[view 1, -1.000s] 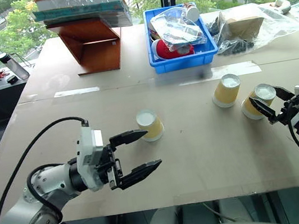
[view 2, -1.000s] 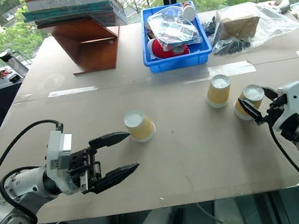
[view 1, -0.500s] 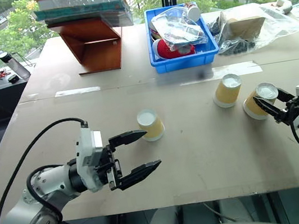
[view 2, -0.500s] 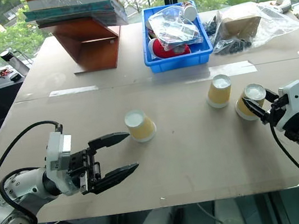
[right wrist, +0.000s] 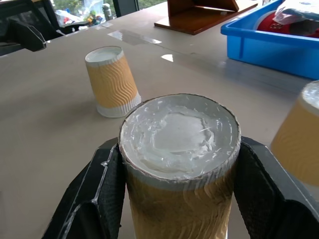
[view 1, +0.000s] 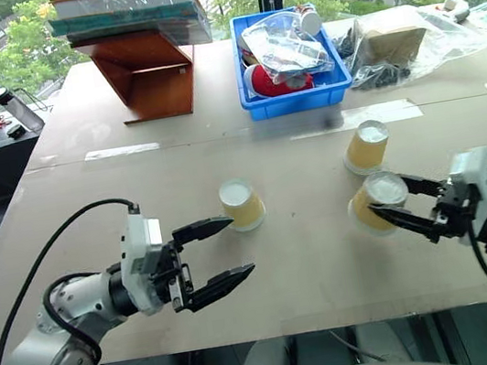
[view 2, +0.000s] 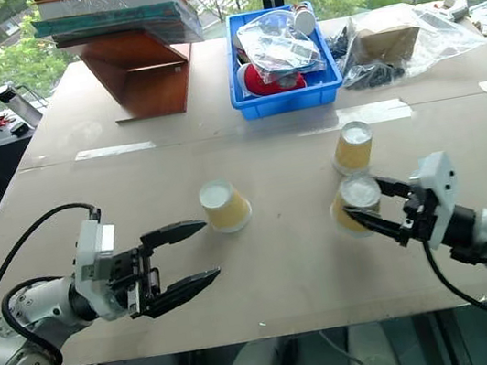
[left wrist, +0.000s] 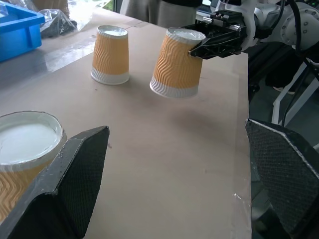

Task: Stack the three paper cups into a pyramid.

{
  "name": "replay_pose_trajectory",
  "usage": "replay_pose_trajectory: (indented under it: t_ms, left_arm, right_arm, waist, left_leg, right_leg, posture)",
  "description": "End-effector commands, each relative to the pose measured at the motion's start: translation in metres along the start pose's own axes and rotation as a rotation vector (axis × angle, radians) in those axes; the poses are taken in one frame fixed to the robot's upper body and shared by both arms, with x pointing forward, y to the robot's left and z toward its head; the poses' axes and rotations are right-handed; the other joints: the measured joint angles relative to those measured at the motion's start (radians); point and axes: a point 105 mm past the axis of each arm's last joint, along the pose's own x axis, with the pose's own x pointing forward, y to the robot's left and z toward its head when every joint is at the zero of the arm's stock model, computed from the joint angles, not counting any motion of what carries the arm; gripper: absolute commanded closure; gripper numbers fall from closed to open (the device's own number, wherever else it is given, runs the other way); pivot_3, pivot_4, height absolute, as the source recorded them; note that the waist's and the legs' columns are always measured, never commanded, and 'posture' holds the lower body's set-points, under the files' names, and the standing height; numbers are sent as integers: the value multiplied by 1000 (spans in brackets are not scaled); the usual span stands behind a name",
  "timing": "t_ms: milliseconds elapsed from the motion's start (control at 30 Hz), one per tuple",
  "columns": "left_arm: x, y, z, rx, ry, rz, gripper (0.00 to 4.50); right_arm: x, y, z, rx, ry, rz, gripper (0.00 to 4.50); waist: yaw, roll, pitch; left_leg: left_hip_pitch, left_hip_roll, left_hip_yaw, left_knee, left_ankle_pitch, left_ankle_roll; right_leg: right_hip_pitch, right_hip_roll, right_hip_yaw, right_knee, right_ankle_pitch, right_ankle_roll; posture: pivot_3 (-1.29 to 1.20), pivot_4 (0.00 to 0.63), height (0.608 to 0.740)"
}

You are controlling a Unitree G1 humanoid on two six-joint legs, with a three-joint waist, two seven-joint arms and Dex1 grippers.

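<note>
Left wrist view: plain unlabelled paper cups [left wrist: 177,64]

Bright daylight came from windows at the top of the frame. Shadows stayed soft. Glare patches lay on the desk [view 1: 93,225] tape strips, upper middle. Left wrist view: near pincer fingers [left wrist: 75,184] fairly sharp, pad texture visible.

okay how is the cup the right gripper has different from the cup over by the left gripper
The held cup sits clamped between the right gripper's fingers, tilted and lifted off the table; the left cup stands free on the table, beside the open left gripper, untouched. The held cup is close to the third cup; the left cup stands alone. Both are upside down, same yellow-tan.
</note>
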Motion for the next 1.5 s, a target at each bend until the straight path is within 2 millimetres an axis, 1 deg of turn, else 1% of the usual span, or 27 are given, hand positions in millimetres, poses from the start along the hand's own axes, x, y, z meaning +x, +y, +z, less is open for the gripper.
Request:
replay_pose_trajectory:
  t_ms: [33, 267, 467, 867, 1033, 1133, 1233, 1267, 1300, 1400, 1500]
  left_arm:
    - [-7, -5, 3, 35, 0, 2, 0]
    - [-13, -11, -4, 19, 12, 26, 0]
    - [-14, -12, -5, 20, 15, 34, 0]
    - [-16, -13, -6, 20, 20, 50, 0]
    - [-16, -11, -4, 23, 22, 54, 0]
    - [-15, -11, -3, 23, 22, 55, 0]
    - [-15, -9, -3, 23, 21, 57, 0]
    - [-15, -8, -3, 22, 19, 64, 0]
    - [-15, -6, -3, 20, 18, 70, 0]
    - [-16, -2, -4, 21, 15, 99, 0]
    - [-19, 12, -5, 43, 22, 162, 0]
  right_arm:
    - [8, -2, 4, -78, -25, -25, 1806]
    - [14, -3, -8, -113, -6, -29, 1806]
    - [20, -4, -7, -123, -26, -27, 1806]
    - [33, 9, -10, -124, -30, 31, 1806]
    - [42, 10, -12, -106, -45, 46, 1806]
    - [47, 10, -18, -101, -21, 67, 1806]
    - [51, 6, -19, -74, -38, 55, 874]
    - [50, 8, -19, -70, -33, 83, 350]
    - [49, 10, -19, -78, -25, 104, 21]
    - [40, 8, -13, -112, -26, 119, 21]
    - [27, 9, -4, -146, -28, 148, 21]
  waist:
    - [1, 0, 0]
    - [9, 0, 0]
    - [7, 0, 0]
    - [6, -1, 0]
    - [7, -1, 0]
    - [7, -1, 0]
    - [6, -1, 0]
    - [6, -1, 0]
    - [6, -1, 0]
    - [7, -1, 0]
    - [9, -1, 0]
  left_leg:
    - [0, 0, 0, 0, 0, 0]
    - [0, 0, 0, 0, 0, 0]
    - [0, 0, 0, 0, 0, 0]
    - [0, 0, 0, 0, 0, 0]
    - [0, 0, 0, 0, 0, 0]
    - [1, 0, 0, 0, 0, 0]
    - [1, 0, 0, 0, 0, 0]
    - [1, 0, 0, 0, 0, 0]
    - [1, 0, 0, 0, 0, 0]
    - [1, 0, 0, 0, 0, 0]
    - [0, 0, 0, 0, 0, 0]
  right_leg:
    - [0, 0, 0, 0, 0, 0]
    - [0, 0, -1, 0, 0, 0]
    - [0, 0, 0, 0, 0, 0]
    - [0, 0, 0, 0, 0, 0]
    - [0, 0, 0, 0, 0, 0]
    - [0, 0, 0, 0, 0, 0]
    - [0, 0, 0, 0, 0, 0]
    - [0, 0, 0, 0, 0, 0]
    - [0, 0, 0, 0, 0, 0]
    - [0, 0, 0, 0, 0, 0]
    - [0, 0, 0, 0, 0, 0]
  posture:
    - [0, 150, 740]
    - [0, 150, 740]
    - [0, 150, 740]
    - [0, 150, 740]
    - [0, 150, 740]
    - [0, 150, 740]
    - [0, 150, 740]
    - [0, 150, 740]
    - [0, 150, 740]
    - [0, 150, 740]
    - [0, 150, 740]
